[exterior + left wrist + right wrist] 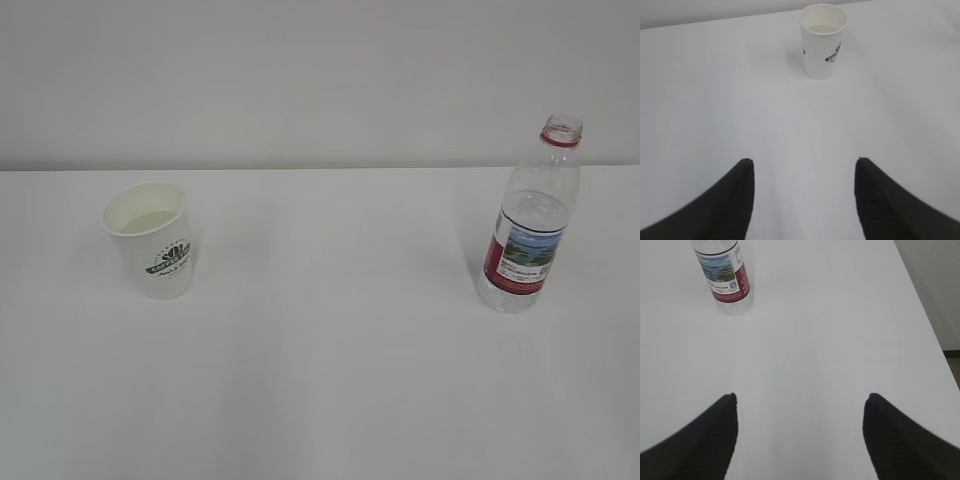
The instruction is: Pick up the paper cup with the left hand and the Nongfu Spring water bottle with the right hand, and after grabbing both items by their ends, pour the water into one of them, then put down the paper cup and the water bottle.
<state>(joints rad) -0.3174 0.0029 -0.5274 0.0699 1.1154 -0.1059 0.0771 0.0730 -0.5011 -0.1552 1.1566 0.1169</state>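
Seeing paper cup (pixel 151 241) upright on the desk (pixel 330 370), liquid inside, well left of the uncapped Nongfu Spring water bottle (pixel 527 222). My left tool (pixel 802 172) and right tool (pixel 800 407) both spread open, holding nothing, short of each item.

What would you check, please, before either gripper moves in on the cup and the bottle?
1. Paper cup upright on the table: ok.
2. Cup contents: it already holds some liquid, so it must be kept level; ok, noted.
3. Nongfu Spring water bottle upright: ok. It has no cap, so tipping it early would spill.
4. Left gripper open, empty, cup ahead but slightly right of its centre line: ok, needs lining up.
5. Right gripper open, empty; bottle lies well left of its centre line: not ok yet.
6. Water level in the bottle: just above the label.
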